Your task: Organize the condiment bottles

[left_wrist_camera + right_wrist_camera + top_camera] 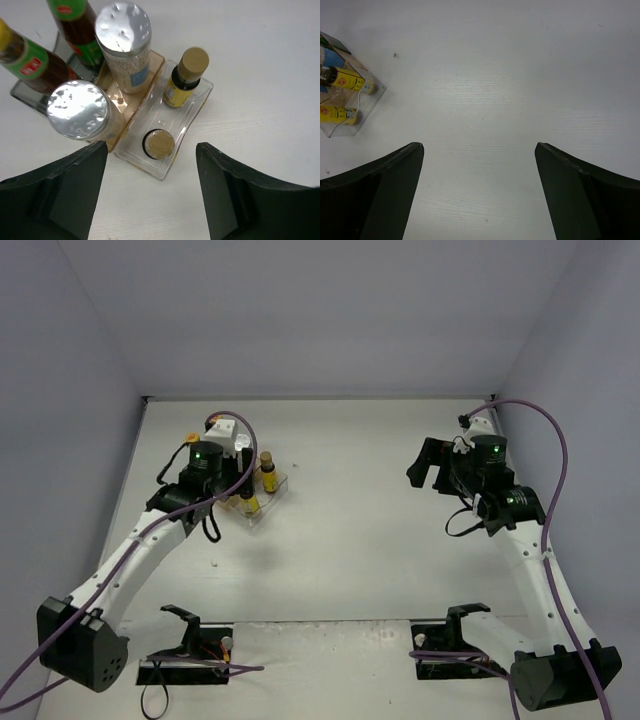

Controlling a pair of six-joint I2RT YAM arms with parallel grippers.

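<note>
While hovering over clear stepped plastic rack on bench: left fingers wide, nothing held. Dark sauce bottles rearmost, silver-lidded jars mid-step, short yellow-labelled bottles front, likely tiered for reach. Well apart, right fingers wide.

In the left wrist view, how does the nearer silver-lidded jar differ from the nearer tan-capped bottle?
The silver-lidded jar has a wide, shiny lid; the tan-capped bottle has a small, matt cap. The jar stands on the amber middle step of the rack, the bottle on its clear front step. The jar is clearly taller than the bottle. Both stand upright.
</note>
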